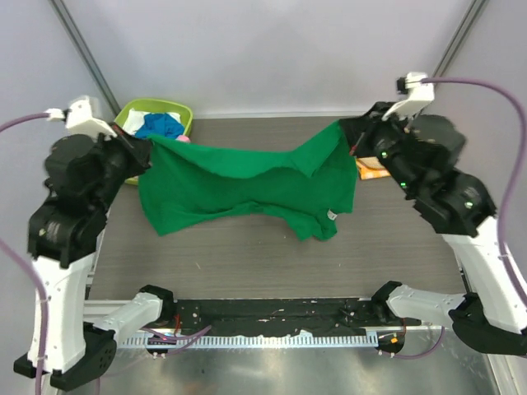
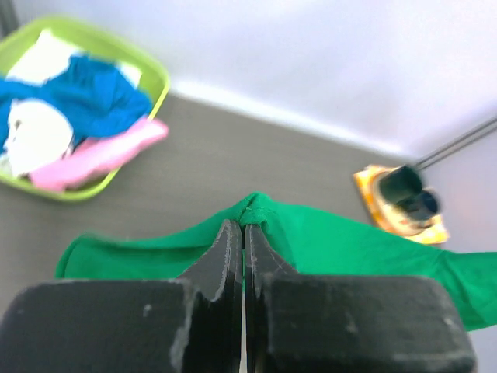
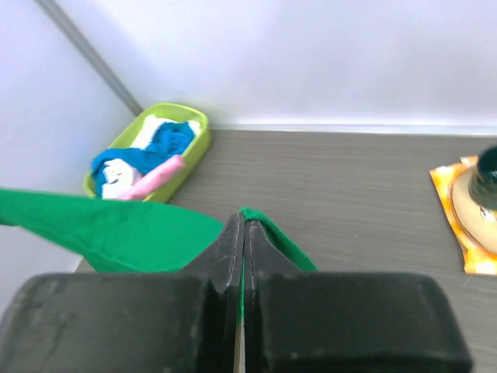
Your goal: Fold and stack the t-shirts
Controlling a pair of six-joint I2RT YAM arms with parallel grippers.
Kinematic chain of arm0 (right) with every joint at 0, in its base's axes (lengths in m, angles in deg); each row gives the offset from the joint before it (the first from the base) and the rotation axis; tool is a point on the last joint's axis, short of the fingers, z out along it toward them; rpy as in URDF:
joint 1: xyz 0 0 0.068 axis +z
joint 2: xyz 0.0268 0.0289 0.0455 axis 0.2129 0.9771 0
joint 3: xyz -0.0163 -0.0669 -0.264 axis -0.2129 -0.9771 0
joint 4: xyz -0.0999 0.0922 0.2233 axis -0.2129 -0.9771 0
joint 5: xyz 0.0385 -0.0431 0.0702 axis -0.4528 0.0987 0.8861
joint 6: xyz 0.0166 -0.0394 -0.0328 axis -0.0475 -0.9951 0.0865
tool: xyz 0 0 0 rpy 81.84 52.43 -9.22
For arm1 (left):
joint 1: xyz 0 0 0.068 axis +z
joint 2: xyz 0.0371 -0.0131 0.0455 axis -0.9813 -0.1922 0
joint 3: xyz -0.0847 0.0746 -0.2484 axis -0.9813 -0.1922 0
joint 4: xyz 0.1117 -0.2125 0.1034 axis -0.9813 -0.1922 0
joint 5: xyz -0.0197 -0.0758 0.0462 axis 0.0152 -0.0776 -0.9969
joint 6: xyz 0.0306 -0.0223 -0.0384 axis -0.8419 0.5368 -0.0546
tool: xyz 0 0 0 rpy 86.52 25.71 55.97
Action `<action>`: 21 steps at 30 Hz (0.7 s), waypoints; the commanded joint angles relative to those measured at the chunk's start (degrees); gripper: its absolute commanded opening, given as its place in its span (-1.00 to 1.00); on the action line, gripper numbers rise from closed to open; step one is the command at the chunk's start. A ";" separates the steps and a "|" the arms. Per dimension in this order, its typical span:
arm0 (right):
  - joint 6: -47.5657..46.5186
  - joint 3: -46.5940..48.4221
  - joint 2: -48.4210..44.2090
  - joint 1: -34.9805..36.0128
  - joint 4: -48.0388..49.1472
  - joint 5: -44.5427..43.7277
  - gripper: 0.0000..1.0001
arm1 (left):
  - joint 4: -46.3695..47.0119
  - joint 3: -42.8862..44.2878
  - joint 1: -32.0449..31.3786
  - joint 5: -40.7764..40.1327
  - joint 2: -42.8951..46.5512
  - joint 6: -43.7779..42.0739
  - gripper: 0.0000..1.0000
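- You have the grey wood-grain table [image 1: 247, 255] spread in front of both arm bases, with a pale wall behind its far edge.
- Your green t-shirt [image 1: 239, 185] is the biggest thing on show. It is stretched across the far half of the table between the two arms, its top edge sagging in the middle and the rest of the cloth hanging toward the near side. From above you cannot tell whether the lower folds rest on the table.
- Your left gripper [image 1: 144, 156] is at the shirt's left top corner. In the left wrist view its jaws are pressed nearly together, with a ridge of green cloth pinched at the tips [image 2: 243, 229].
- Your right gripper [image 1: 354, 136] is at the shirt's right top corner. Its jaws are likewise squeezed narrow on a fold of green cloth [image 3: 242, 221].
- The lime-green basket [image 1: 185, 111] sits in the far left corner of the table, just behind the left gripper.
- Inside it you have a blue t-shirt [image 2: 93, 89], a white t-shirt [image 2: 31, 132] and a pink t-shirt [image 2: 101, 151], crumpled together, the pink one lying at the basket's near rim.
- The orange-and-white checkered cloth [image 1: 370, 171] lies flat at the right edge of the table, partly hidden under the right arm, and a dark round object [image 2: 408, 186] stands on it, too blurred to identify.
- A small white tag [image 1: 332, 216] shows on the shirt's lower right part.
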 commanded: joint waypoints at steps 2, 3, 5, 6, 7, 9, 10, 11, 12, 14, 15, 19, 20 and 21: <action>-6.65 14.71 -2.11 -0.14 -3.30 15.84 -0.98 | 1.66 13.57 0.34 11.69 3.79 -2.58 -0.99; -6.91 18.91 -2.20 -0.14 -4.18 17.95 -0.99 | 2.10 14.80 0.34 12.85 5.54 -2.49 -0.99; -7.18 22.97 -2.81 -0.14 -4.97 25.22 -0.98 | 3.24 18.76 0.34 16.98 7.13 -2.32 -1.00; -7.27 26.38 -3.16 -0.14 -4.89 27.79 -0.98 | 3.85 19.81 0.34 18.99 8.61 -1.97 -1.00; -7.18 27.90 -3.95 -0.23 -4.63 29.29 -0.99 | 3.95 22.00 0.34 19.62 9.24 -1.79 -0.99; -6.66 33.50 -4.14 -0.32 -4.62 32.73 -0.99 | 3.08 24.65 0.34 21.38 9.60 -1.09 -1.00; -6.13 35.89 -3.79 -0.58 -4.97 33.26 -0.99 | 2.72 27.44 0.34 22.34 9.42 -0.57 -1.00; -5.78 38.52 -2.83 -0.84 -5.59 33.79 -0.99 | 2.54 28.69 0.34 23.31 9.33 0.14 -0.99; -4.99 43.33 -2.12 -1.19 -6.55 35.53 -0.99 | 2.72 29.83 0.34 24.19 8.98 0.84 -0.99; -4.11 46.18 -1.67 -3.11 -5.95 37.47 -0.98 | 3.94 32.04 0.34 27.26 8.89 1.90 -0.99; -3.41 46.46 -2.02 -3.82 -3.59 40.53 -0.99 | 6.12 32.22 0.34 28.49 9.24 3.21 -0.99; 1.07 44.88 -3.96 -10.15 1.35 45.65 -0.99 | 9.57 31.87 0.34 32.72 10.21 5.50 -1.00; 1.60 44.88 -3.87 -11.20 1.61 46.09 -0.99 | 9.66 31.78 0.34 32.73 10.21 5.42 -1.00; 2.13 44.79 -3.35 -12.87 1.62 46.36 -0.99 | 9.31 31.34 0.34 32.38 10.30 5.33 -0.99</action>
